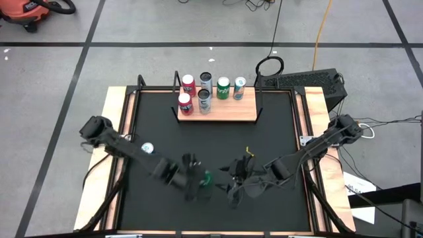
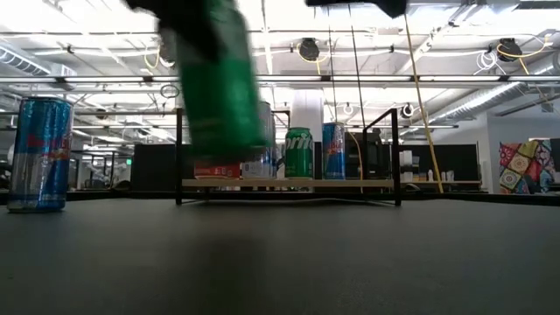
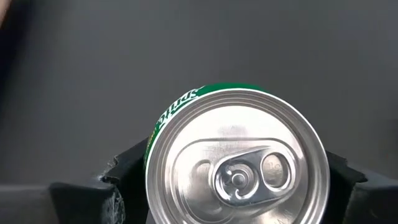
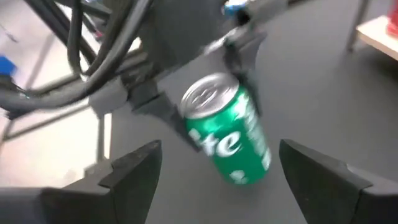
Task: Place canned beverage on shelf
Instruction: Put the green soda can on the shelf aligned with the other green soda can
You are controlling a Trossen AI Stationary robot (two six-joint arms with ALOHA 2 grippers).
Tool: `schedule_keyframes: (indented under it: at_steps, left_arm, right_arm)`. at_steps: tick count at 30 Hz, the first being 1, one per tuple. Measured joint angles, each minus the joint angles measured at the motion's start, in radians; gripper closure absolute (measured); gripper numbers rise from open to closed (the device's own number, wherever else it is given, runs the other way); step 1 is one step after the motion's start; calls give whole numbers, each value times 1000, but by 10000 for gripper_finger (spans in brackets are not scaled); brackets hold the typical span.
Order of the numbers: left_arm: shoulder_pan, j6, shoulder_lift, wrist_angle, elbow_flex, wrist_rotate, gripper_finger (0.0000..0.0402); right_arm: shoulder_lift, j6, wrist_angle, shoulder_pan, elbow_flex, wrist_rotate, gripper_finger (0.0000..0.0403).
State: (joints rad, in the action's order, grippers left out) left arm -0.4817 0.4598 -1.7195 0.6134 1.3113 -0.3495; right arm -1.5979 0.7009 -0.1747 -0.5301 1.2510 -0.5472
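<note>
Left gripper (image 4: 205,81) holds the green can (image 4: 231,138) aloft; right gripper (image 4: 217,180) gapes empty; next, bring can to right gripper.

Six cans (image 1: 204,92) on shelf (image 1: 231,110)

Black desk (image 1: 264,142) w/ light wood edging fills centre of the high view. Light wood shelf (image 1: 228,111) w/ thin black rod brackets sits on desk at upper centre. On shelf: six cans in two rows, back row red (image 1: 188,82), silver (image 1: 206,82), green (image 1: 223,87), blue-silver (image 1: 239,88); front row red (image 1: 185,103) & silver (image 1: 203,100). One blue-silver can (image 1: 147,148) stands alone on desk, centre left.
</note>
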Motion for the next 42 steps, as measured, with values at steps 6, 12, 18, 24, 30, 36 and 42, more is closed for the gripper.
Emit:
schedule_keyframes:
  at_steps: [6, 12, 18, 24, 30, 36, 42]
  left_arm:
    - [151, -172, -55, -69, 0, 117, 104]
    - [208, -307, -113, -175, 0, 272, 103]
    - [237, -283, -121, -193, 0, 301, 79]
    - [271, -284, -118, -185, 1, 318, 9]
    - [288, -257, -60, -73, 31, 288, 21]
    - [292, -251, 15, 104, 38, 253, 22]
    - [292, -171, 59, 231, 38, 154, 22]
  right_arm:
    - [87, 77, -250, 0, 0, -7, 93]
    - [111, 102, -431, 0, 0, 3, 93]
    - [120, 92, -411, 10, -67, 55, 93]
    - [152, 30, -128, 63, -254, 168, 93]
    - [146, -88, 44, 111, -299, 242, 93]
    - [136, -219, 109, 184, -300, 239, 73]
    - [80, -250, 219, 269, -300, 398, 26]
